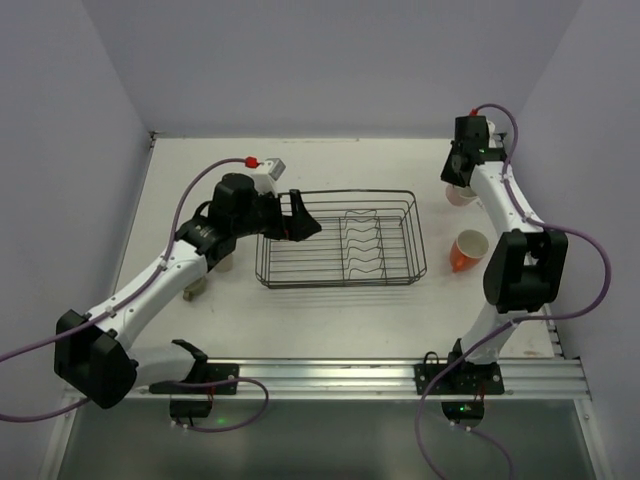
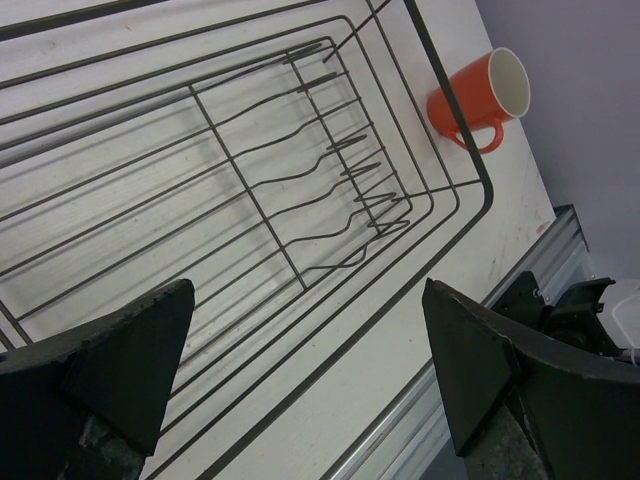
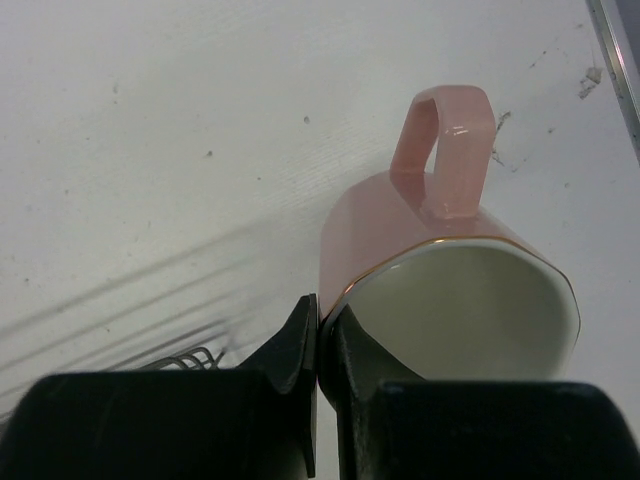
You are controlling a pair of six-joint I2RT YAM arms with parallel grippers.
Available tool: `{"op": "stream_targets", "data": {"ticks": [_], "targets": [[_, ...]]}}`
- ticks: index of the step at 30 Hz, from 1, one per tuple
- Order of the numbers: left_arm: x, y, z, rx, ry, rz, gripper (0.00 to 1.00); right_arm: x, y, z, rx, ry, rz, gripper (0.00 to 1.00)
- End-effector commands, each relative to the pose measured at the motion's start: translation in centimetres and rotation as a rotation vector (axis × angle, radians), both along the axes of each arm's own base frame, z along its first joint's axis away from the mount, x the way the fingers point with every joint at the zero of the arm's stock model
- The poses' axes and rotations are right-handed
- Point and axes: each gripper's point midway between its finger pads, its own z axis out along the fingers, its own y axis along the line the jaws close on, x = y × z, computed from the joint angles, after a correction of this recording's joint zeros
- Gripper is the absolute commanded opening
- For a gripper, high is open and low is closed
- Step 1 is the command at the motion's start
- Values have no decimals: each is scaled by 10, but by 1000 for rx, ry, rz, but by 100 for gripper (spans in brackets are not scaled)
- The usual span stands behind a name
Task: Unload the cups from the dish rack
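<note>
left gripper (image 2: 308, 300) spread wide; right gripper (image 3: 320, 335) clamped

The left claw (image 1: 303, 216) hangs spread over the left end of the dish rack (image 1: 340, 284), which stretches away to its right. The right claw (image 1: 459, 182) sits at the pink cup (image 1: 461, 196). The orange cup (image 1: 467, 251) stands upright just nearward of it.

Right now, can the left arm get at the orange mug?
Probably not easily. The left claw hangs open over the left end of the rack; the orange mug lies past its right end, beside the right arm's elbow. That would mean a long stretch across.
</note>
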Motion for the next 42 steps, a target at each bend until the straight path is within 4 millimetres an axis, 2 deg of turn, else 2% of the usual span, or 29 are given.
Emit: {"op": "stream_targets", "data": {"ticks": [1,2,4,9,16,24,32,34,35,38,39,42], "targets": [[3,-9,7,-22,-50,-35,100,7,-15,38,-57,-32,-15,0],[3,-10,6,-24,-47,-38,100,4,-15,22,-55,40,-10,0],[2,-12,3,-23,-37,-46,100,5,-16,19,-51,66,2,0],[1,-17,-1,-21,-27,-53,100,-1,-8,-9,-11,144,29,0],[-1,-17,2,-25,-36,-57,100,3,-1,-29,20,183,49,0],[-2,-17,-1,-23,-28,-57,100,-3,0,-57,26,252,53,0],[-4,-17,-4,-23,-22,-61,100,-4,1,-65,33,266,60,1],[-4,-17,-5,-23,-19,-60,100,-5,1,-66,33,266,58,10],[-4,-17,-5,-22,-20,-61,100,-5,1,-66,33,263,58,19],[-5,-17,-5,-22,-18,-64,100,-5,1,-63,33,249,58,31],[-6,-17,-7,-21,-15,-65,100,-7,1,-63,33,247,57,39],[-6,-17,-6,-23,-16,-66,100,-9,0,-54,32,230,56,48]]}}
